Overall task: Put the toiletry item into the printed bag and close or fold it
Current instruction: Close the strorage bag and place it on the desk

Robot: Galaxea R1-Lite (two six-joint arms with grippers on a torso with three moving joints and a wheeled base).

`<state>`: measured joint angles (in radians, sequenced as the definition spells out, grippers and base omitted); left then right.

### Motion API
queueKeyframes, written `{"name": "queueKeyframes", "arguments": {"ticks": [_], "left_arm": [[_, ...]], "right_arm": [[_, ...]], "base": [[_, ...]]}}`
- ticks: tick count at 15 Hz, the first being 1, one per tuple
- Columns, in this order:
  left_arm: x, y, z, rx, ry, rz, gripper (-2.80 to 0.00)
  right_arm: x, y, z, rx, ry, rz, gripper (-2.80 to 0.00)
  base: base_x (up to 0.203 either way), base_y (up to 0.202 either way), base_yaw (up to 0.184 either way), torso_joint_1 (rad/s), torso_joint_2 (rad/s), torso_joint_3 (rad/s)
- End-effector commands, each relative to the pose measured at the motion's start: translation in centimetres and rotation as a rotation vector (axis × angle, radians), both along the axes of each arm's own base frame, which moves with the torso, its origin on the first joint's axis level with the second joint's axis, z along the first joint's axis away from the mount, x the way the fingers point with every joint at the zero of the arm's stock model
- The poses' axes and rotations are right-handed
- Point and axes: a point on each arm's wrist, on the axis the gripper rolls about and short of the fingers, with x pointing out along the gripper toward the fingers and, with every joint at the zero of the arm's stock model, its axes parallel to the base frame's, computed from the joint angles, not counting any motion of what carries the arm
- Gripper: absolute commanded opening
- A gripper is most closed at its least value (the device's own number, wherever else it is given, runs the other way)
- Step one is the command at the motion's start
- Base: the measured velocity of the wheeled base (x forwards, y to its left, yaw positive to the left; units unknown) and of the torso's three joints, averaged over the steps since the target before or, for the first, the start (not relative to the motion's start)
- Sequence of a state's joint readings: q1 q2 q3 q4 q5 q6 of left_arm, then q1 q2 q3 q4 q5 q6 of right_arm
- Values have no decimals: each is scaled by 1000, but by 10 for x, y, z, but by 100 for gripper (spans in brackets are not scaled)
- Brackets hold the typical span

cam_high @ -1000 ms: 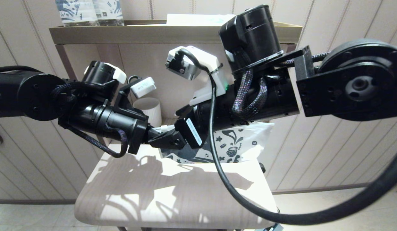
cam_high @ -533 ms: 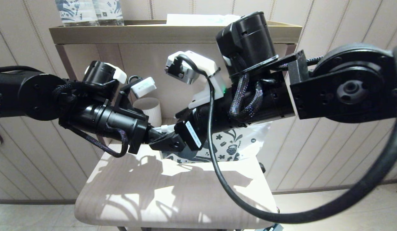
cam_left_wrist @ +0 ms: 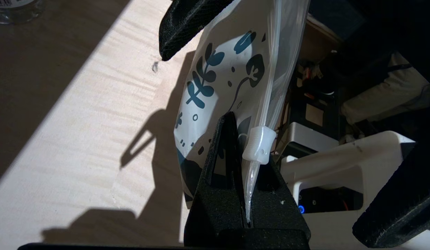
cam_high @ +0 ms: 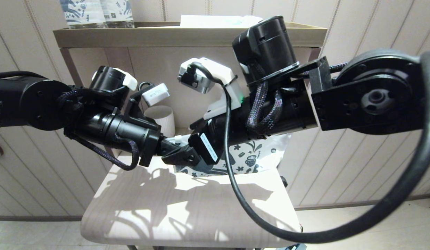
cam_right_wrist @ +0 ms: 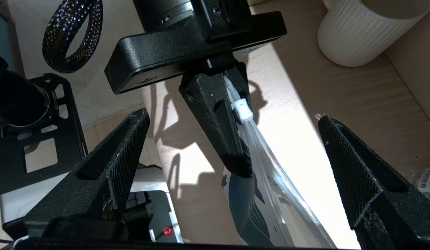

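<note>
The left gripper (cam_left_wrist: 248,194) has its fingers pressed together on the bag (cam_high: 251,156), pinching the clear strip at one top corner, just beside the white slider (cam_left_wrist: 258,144) of the zip. The bag is held upright by that pinch, its bottom on the table (cam_high: 187,211), its printed face slack and bowed rather than flat.

The right gripper (cam_right_wrist: 232,166) faces the left one with its fingers spread wide, one on each side of the bag's top edge and touching neither. It sits just beside the slider, further along the strip.

The comb cannot be seen in any view; whether it is already inside the bag cannot be told, since the printed film hides the contents.

The bag looks like thin, limp plastic film: very light, slippery on its glossy face, and quick to sag or twist when held by a single corner. It is not fragile, but the film will crumple under a hard squeeze. The strip is the stiffest part and the best place to grip. The slider is a small hard tab, so it is probably the right thing for the right gripper to take when closing the zip, while the left keeps the corner taut. Pulling along the strip, not across it, should keep the film from buckling.
</note>
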<state>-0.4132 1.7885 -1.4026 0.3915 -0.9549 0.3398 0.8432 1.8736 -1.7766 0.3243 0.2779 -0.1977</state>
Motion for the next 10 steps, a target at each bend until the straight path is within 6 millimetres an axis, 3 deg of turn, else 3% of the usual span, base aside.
{"name": "queueKeyframes", "arguments": {"ticks": [1,10], "left_arm": [[0,0,-1,-2,4,-5,-280],[-1,0,-1,-1,4,-6,-280]], "right_arm": [[0,-1,2,3,-4,1,0],[-1,-4,3,5,-3,-7,0]], "base": [[0,0,0,0,0,0],[0,0,0,0,0,0]]}}
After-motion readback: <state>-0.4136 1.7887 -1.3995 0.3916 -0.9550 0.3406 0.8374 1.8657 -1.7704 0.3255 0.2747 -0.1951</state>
